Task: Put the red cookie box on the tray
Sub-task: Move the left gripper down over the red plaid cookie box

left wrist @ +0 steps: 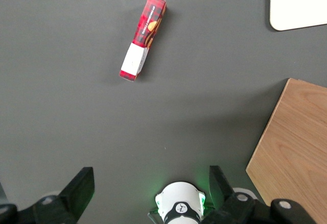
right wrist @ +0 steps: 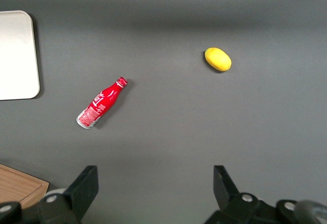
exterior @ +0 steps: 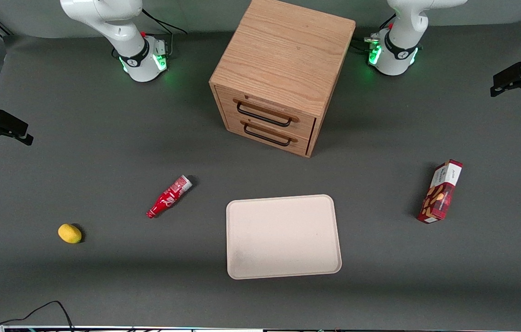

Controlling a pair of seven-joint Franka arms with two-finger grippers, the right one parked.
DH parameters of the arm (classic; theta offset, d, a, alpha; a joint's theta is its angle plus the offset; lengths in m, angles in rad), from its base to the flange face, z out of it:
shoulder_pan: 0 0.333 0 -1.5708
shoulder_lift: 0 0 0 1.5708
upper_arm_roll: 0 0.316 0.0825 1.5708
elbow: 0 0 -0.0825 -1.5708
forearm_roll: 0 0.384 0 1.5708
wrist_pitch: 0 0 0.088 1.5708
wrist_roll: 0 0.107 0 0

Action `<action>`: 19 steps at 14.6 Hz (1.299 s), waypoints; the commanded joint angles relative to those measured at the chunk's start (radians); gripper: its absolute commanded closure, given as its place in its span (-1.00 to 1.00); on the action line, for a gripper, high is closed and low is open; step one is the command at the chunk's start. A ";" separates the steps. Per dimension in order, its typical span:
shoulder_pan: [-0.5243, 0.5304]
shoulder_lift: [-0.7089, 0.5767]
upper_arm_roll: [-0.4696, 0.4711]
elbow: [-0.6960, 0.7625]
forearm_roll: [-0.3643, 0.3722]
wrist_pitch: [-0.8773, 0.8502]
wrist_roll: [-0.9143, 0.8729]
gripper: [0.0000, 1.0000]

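The red cookie box (exterior: 440, 191) lies flat on the grey table toward the working arm's end, its white end panel pointing away from the front camera. It also shows in the left wrist view (left wrist: 143, 44). The pale beige tray (exterior: 283, 236) lies bare in front of the drawer cabinet, nearer the front camera; one corner of it shows in the left wrist view (left wrist: 299, 2). My left gripper (left wrist: 150, 191) is open and empty, held high above the table, apart from the box. In the front view it (exterior: 514, 78) sits at the table's edge, farther from the camera than the box.
A wooden two-drawer cabinet (exterior: 283, 69) stands between the arm bases, its drawers shut. A red bottle (exterior: 169, 196) and a yellow lemon (exterior: 69, 233) lie toward the parked arm's end. The working arm's base (left wrist: 180, 206) shows between my gripper's fingers in the left wrist view.
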 commanded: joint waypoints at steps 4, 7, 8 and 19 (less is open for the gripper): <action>0.006 0.094 0.071 0.049 0.000 0.050 0.356 -1.00; 0.006 0.185 0.078 0.030 -0.002 0.108 0.484 -1.00; 0.008 0.211 0.078 0.011 -0.003 0.145 0.513 -1.00; 0.014 0.352 0.078 -0.424 -0.054 0.836 0.570 -1.00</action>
